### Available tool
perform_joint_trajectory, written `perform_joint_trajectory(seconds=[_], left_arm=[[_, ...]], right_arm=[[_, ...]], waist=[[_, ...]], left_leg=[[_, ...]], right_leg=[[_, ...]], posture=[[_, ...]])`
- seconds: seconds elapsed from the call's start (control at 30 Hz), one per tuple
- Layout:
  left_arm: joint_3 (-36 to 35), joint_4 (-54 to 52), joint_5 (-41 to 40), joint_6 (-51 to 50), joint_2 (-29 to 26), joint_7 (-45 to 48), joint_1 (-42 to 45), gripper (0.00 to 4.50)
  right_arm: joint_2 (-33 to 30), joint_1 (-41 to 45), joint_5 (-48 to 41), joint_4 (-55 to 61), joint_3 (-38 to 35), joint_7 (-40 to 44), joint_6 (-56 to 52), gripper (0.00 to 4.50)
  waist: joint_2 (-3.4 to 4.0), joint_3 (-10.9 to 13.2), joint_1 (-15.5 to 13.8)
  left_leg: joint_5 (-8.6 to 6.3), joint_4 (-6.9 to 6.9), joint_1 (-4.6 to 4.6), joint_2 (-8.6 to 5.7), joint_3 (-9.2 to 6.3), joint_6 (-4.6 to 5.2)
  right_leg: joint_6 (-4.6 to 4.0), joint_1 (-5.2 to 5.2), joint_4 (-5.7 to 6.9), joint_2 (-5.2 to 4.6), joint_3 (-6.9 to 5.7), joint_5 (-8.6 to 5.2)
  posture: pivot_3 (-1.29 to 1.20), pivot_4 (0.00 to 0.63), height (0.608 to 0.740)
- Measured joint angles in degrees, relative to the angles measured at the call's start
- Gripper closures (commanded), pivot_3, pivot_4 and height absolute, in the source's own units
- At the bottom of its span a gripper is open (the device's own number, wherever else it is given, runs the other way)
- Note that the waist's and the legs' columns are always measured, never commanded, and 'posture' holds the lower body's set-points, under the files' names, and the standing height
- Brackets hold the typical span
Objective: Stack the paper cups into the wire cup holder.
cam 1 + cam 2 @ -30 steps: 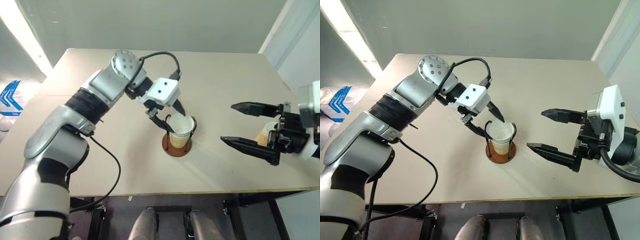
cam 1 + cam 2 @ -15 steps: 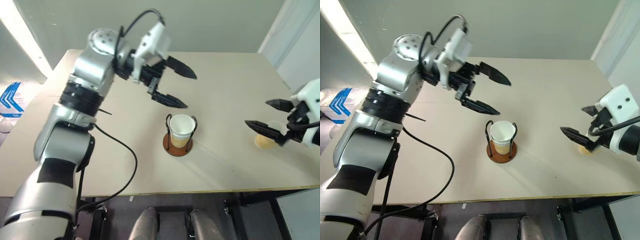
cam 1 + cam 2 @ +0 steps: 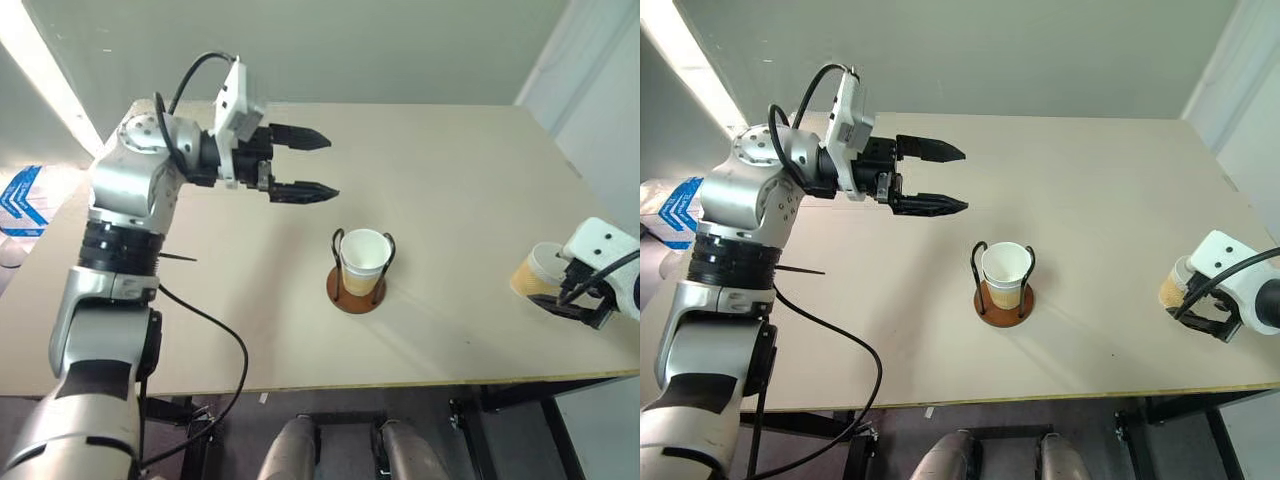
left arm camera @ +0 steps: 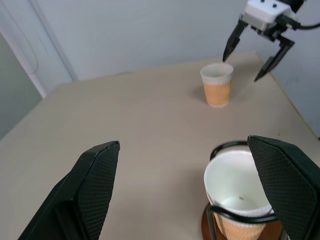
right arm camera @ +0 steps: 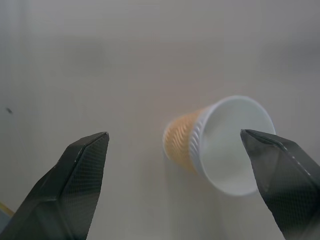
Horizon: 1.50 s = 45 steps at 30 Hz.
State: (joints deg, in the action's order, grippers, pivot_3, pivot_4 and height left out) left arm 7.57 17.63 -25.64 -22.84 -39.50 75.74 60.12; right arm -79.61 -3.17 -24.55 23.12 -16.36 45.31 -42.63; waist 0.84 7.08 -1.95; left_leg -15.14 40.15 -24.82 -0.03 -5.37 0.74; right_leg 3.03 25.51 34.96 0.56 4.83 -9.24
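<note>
Our left gripper [image 3: 306, 163] has lifted away, spread and empty, from the cup [image 3: 364, 260] now in the wire cup holder [image 3: 356, 288], while our spread right gripper [image 4: 256, 46] has descended over the remaining cup [image 3: 534, 271] near the table's right edge, to grasp it next.

You see a tan, ribbed paper cup [image 5: 210, 142] with a white inside between the black, cross-hatched fingers [image 5: 75, 185] of your right end effector [image 5: 175, 185], over a beige table [image 5: 125, 60].

Bare table [image 3: 450, 180] surrounds wire cup holder [image 3: 357, 290].
</note>
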Motion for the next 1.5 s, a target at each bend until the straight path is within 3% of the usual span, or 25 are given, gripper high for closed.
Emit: perform_joint_trajectory(seconds=[0.23,0.33,0.7,1.0,1.17,1.33,1.5], left_arm=[[-1.05,-3.21,0.81,-0.41,0.08,-1.03,-2.32,0.03],[-1.28,-4.92,0.79,-0.71,-0.01,-0.96,-4.08,0.0],[-4.3,-8.94,0.95,-0.91,-1.37,-2.59,-8.81,0.0],[-4.43,-11.62,0.95,0.06,-5.01,0.16,-13.97,0.0],[-4.75,-11.54,1.15,3.06,-7.73,3.54,-17.56,0.0],[-5.05,-11.21,1.6,4.01,-7.37,2.32,-17.97,0.0],[-5.11,-10.85,2.45,4.26,-6.8,1.24,-17.93,0.0]], right_arm=[[1.66,10.94,6.72,-11.18,10.58,4.67,7.09,0.02],[3.8,14.61,8.74,-14.34,13.85,6.24,8.6,0.58],[8.87,21.79,14.09,-20.72,20.29,12.08,11.54,4.47],[7.43,22.71,8.42,-14.0,14.83,19.41,7.91,4.47],[5.59,37.2,-1.27,-2.17,10.78,22.37,0.07,4.47],[11.91,51.32,-6.78,5.93,17.49,22.29,-6.3,4.47],[19.39,60.3,-5.22,5.63,27.79,22.52,-7.45,4.47]], waist=[[-0.01,0.0,0.14],[0.0,0.01,0.2],[0.0,0.01,0.34],[0.09,0.06,0.52],[0.12,0.08,1.13],[0.1,0.07,1.28],[0.1,0.07,1.27]], left_leg=[[0.09,-0.01,0.18,-0.01,0.03,0.1],[0.09,-0.04,0.3,0.0,0.02,0.1],[0.09,-0.07,0.39,0.0,0.03,0.1],[0.08,-0.16,0.41,0.01,0.08,0.07],[0.1,-0.21,0.43,0.08,0.06,-0.02],[0.1,-0.2,0.46,0.05,0.05,-0.02],[0.11,-0.21,0.45,0.06,0.02,-0.01]], right_leg=[[0.03,-0.17,-0.01,-0.02,0.02,0.07],[0.02,-0.26,0.01,-0.02,0.02,0.08],[-0.15,-0.29,0.01,-0.02,0.02,0.18],[-0.44,-0.2,0.0,0.0,0.02,0.07],[-1.04,-0.14,0.07,0.13,0.02,-0.25],[-1.19,-0.15,0.05,0.11,0.01,-0.18],[-1.22,-0.06,0.08,0.09,0.0,-0.1]], posture=[[0.0,0.15,0.74],[0.0,0.15,0.74],[0.0,0.15,0.74],[0.0,0.15,0.74],[0.0,0.15,0.74],[0.0,0.15,0.74],[0.0,0.15,0.74]])
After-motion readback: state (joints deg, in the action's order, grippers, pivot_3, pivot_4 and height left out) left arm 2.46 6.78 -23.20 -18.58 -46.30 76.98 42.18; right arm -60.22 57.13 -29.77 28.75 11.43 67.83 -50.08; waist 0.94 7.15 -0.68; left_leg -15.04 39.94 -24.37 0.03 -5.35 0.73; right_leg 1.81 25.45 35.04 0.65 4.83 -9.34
